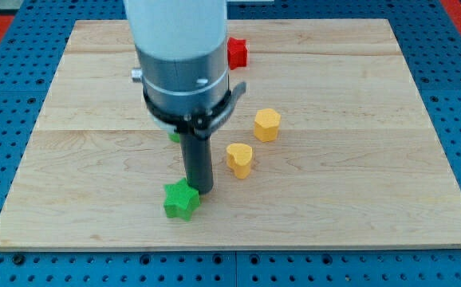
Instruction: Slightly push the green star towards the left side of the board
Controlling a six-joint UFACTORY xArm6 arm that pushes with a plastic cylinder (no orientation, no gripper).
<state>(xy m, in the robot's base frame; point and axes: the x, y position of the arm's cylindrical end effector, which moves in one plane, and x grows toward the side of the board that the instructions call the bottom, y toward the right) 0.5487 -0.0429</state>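
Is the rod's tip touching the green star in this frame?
Touching, as far as the camera view shows: my tip sits against the upper right edge of the green star, with no board visible between them.

Green star (181, 200) lies flat near the board's bottom edge — left of centre.

— We saw the pale wooden board (334, 199) evenly and brightly lit, as if from overhead; no harsh glare on its grain.

— Agreed. We noted only soft, short shadows, under the yellow heart-shaped block (239, 159) and the yellow hexagonal block (267, 124).

— The white cylindrical arm housing (179, 32) looked washed out and slightly soft, being nearest the lens.

— And the metal collar (184, 80) below it carried small highlights. We found the board's edges sharp and straight, with no visible warping.
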